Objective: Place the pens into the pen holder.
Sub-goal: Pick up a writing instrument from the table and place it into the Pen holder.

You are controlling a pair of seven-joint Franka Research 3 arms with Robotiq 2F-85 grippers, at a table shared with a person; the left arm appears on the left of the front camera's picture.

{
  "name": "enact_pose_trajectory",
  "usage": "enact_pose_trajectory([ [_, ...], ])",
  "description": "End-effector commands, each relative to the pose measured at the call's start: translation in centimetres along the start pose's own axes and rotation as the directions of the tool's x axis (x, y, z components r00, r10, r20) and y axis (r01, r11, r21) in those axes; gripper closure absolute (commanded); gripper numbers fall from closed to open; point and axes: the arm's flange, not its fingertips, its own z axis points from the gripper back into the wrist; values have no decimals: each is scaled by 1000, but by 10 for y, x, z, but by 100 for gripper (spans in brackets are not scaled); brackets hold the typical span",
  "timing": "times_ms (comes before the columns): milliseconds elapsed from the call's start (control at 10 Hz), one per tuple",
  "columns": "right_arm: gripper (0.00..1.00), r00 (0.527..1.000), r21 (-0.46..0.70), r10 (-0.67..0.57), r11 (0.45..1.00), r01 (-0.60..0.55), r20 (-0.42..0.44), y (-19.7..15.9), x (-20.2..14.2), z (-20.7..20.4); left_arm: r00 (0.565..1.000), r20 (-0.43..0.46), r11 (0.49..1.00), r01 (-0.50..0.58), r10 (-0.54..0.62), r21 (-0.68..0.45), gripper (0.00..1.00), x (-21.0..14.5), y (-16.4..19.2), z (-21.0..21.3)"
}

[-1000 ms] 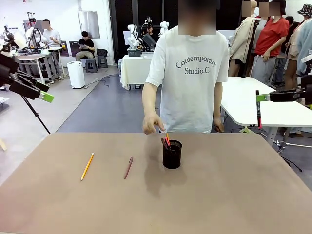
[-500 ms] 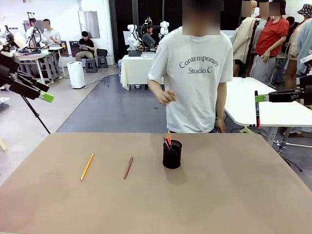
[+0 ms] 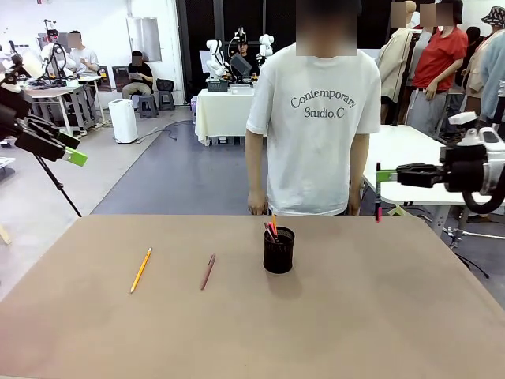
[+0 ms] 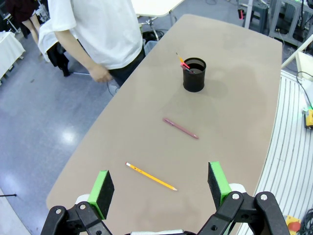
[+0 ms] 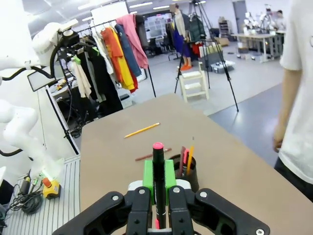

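Loose on the table (image 3: 379,316), the yellow pencil (image 3: 141,269) and reddish-brown pen (image 3: 207,271) lie at nine o'clock from the pen holder (image 3: 278,251). Left gripper (image 3: 75,155), jaws apart and empty, waits at ten. Right gripper (image 3: 379,172), clamped on a black pink-tipped pen (image 3: 378,197), hangs at two o'clock: drop off-centre and it could clip the rim and tip the holder over. It's swung inward since a second ago, and the person's hand (image 3: 255,209) has pulled away.

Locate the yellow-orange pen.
In the front view the yellow-orange pen lies on the left side of the table, left of the reddish-brown pen and apart from it.
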Motion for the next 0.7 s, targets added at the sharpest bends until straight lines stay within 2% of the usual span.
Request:
enact_pose_trajectory([
  [0,100,997,46,55,997,-57,49,5,-21,-25,1000,15,1000,12,-12,-4,0,0,0,-1],
  [100,100,994,78,75,994,-82,84,7,-34,-42,1000,15,1000,12,-12,-4,0,0,0,-1],
  [200,100,997,121,30,992,-38,73,12,-47,-57,1000,15,1000,12,-12,-4,0,0,0,-1],
  [400,100,991,131,69,988,-84,118,10,-70,-89,1000,15,1000,12,-12,-4,0,0,0,-1],
  [600,100,981,138,102,982,-125,167,2,-79,-112,1000,15,1000,12,-12,-4,0,0,0,-1],
])
